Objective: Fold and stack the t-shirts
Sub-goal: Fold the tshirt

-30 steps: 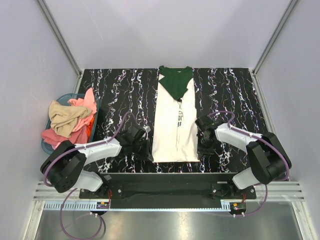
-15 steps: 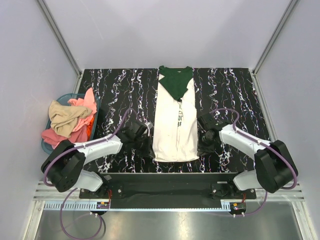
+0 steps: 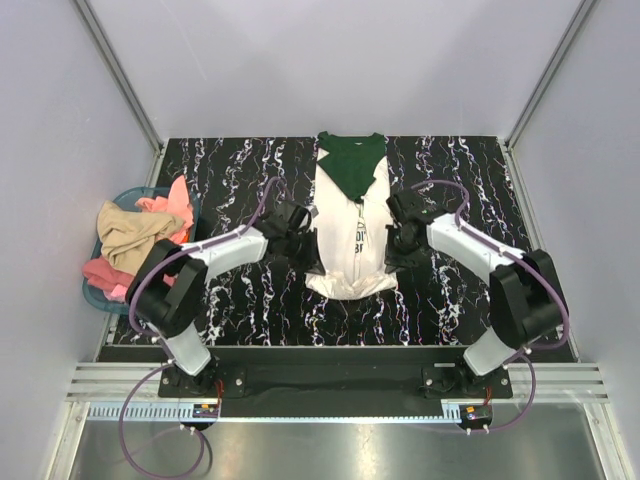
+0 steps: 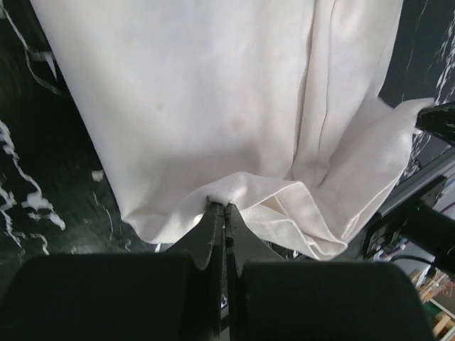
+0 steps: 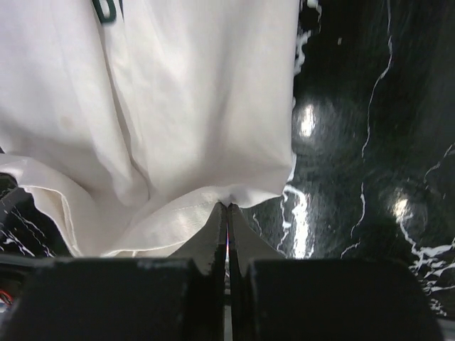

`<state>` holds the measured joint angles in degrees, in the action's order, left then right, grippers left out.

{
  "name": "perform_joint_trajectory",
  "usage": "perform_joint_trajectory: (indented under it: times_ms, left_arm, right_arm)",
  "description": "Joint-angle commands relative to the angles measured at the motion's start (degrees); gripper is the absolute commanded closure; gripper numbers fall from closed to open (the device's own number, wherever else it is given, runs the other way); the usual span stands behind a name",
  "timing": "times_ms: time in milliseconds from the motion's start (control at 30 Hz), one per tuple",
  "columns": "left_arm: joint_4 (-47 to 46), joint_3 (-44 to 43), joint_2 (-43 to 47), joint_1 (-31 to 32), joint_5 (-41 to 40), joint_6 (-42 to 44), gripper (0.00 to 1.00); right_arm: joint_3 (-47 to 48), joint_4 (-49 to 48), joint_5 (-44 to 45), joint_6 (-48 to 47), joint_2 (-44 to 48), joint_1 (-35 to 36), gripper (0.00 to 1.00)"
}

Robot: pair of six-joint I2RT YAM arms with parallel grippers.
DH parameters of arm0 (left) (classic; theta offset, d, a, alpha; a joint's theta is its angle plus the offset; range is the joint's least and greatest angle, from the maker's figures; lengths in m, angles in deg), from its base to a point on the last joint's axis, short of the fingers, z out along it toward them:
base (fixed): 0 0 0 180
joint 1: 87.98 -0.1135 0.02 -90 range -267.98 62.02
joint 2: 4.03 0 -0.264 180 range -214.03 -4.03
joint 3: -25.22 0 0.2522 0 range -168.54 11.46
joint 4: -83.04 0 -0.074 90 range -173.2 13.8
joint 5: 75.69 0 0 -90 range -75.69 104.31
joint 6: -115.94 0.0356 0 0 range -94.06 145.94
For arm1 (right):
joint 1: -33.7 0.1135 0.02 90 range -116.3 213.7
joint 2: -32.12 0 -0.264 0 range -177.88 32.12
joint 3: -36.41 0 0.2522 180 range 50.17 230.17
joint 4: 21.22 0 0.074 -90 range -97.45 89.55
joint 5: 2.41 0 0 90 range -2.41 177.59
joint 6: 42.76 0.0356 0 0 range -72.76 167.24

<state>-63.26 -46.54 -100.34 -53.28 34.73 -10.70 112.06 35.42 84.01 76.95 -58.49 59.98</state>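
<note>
The white shirt (image 3: 352, 235) lies lengthwise in the middle of the table (image 3: 230, 170). Its near hem is pinched at both corners: the left gripper (image 4: 225, 213) and right gripper (image 5: 227, 211) are each clamped on cloth, their tips buried in folds. The hem sags between them. The green part of the shirt (image 3: 352, 162) lies at its far end. The lettering (image 3: 358, 240) is partly readable

Matt, soft cream-white t-shirt (image 4: 213, 106) cloth, lightly creased, ahead of left pincer (image 4: 222, 213). Glossy black marbled desk (image 5: 370, 142), glare spots, right of right pincer (image 5: 227, 211). Matt dark pincer plastic. Matt green t-shirt (image 3: 352, 162) cloth far beyond.
</note>
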Motion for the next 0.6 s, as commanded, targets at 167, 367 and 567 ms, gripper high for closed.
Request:
perform_joint_trajectory:
  times_ms: [167, 367, 567]
  left_arm:
    - [3.0, -13.9, -9.7, -5.1, 2.0, 4.1, 1.0]
    - [4.6, -21.5, -12.5, -7.7, 1.5, 5.0, 1.0]
    - [5.5, -28.3, -16.1, -9.6, 2.4, 7.1, 1.0]
  right_arm:
    - [12.3, 0.3, 2.7, -6.7, -9.5, -4.1, 1.0]
    - [19.1, 1.2, 1.6, -8.4, -13.0, -6.8, 1.0]
    - [25.7, 1.5, -0.1, -10.6, -17.1, -8.8, 1.0]
